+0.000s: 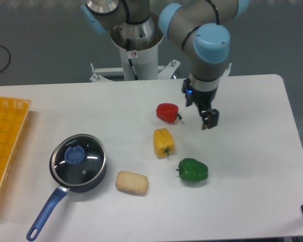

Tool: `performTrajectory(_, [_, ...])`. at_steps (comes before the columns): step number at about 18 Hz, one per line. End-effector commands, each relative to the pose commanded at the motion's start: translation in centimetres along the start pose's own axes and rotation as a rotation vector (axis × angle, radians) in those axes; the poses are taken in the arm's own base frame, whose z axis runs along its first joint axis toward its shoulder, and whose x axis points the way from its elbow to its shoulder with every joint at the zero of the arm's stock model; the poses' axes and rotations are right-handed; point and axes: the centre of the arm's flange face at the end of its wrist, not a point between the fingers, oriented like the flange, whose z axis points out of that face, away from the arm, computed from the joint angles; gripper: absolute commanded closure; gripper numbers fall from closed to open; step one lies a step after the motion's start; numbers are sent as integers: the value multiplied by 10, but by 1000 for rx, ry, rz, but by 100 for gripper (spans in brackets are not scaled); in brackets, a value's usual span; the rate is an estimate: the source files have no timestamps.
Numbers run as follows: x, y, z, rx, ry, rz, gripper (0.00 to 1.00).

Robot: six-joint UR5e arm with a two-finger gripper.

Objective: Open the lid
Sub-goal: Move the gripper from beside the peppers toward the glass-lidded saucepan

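The arm is seen reaching out from its grey base column at the back of the view, with the upper links bent forward and the blue-capped joints turned toward the camera. The wrist is pointed straight down. The gripper (210, 121) is hung below the wrist, held clear above the surface, with nothing grasped. Its dark fingers (211, 118) are seen wide apart, with a clear gap left between them. A small blue light is shown on the wrist's left side.
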Motion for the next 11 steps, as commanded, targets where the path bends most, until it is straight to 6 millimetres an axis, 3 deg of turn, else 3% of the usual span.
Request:
performTrajectory(8, [14, -57, 2, -49, -3, -66, 0])
performTrajectory(11, [19, -88, 9, -98, -6, -51, 0])
